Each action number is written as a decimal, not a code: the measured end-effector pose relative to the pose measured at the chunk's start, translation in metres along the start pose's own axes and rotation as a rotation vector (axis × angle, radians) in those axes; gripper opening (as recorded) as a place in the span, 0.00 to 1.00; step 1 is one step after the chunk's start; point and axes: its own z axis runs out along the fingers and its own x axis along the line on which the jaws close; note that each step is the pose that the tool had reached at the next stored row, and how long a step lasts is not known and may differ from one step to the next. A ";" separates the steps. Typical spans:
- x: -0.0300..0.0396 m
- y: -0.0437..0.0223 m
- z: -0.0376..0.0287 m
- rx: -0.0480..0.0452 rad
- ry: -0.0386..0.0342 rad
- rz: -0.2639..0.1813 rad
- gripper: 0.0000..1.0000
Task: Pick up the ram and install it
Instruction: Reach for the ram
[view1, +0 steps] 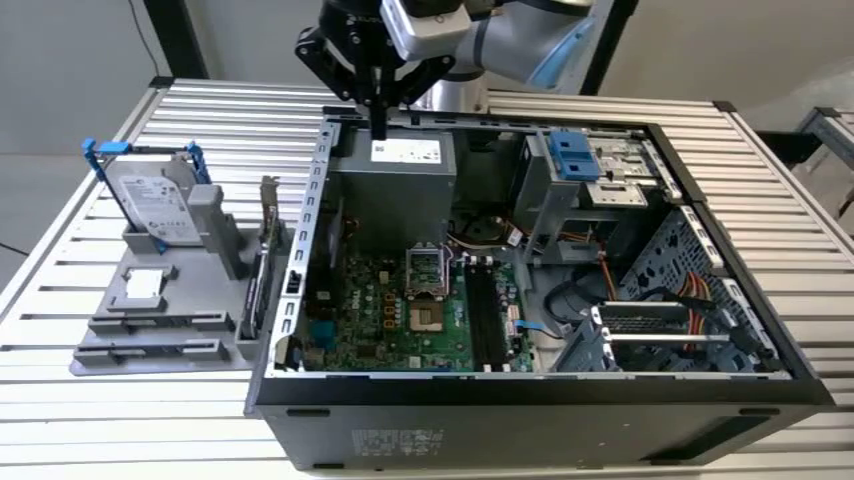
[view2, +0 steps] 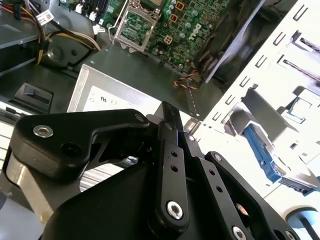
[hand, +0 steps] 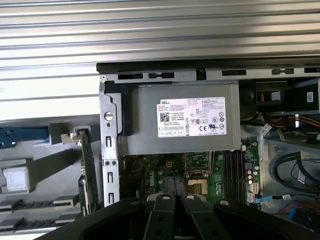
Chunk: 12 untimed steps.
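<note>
My gripper (view1: 380, 132) hangs shut with nothing between its fingers, over the back rim of the open computer case (view1: 534, 385). It is just above the grey power supply (hand: 185, 120). Its black fingers (view2: 169, 117) meet tip to tip in both wrist views. I cannot pick out the ram with certainty. A long dark strip lies along the memory slots (view1: 483, 315) on the green motherboard (view1: 387, 310), and I cannot tell whether it is a seated stick or bare slots. Those memory slots (hand: 233, 170) lie well below and ahead of the gripper.
On the exterior view's left, a grey holder (view1: 100, 340) carries a silver hard drive with a blue bracket (view1: 154, 205). A card with a metal bracket (view1: 267, 250) stands upright beside the case wall. Cables and a drive cage (view1: 587, 160) fill the case's right. A slatted table (view1: 774, 180) lies all around.
</note>
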 end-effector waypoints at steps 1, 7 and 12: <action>0.0004 0.0000 0.0000 0.0000 0.0000 0.000 0.00; 0.0026 -0.0002 -0.0001 0.0000 0.0000 0.000 0.00; 0.0056 -0.0004 -0.0001 0.0000 0.0000 0.000 0.00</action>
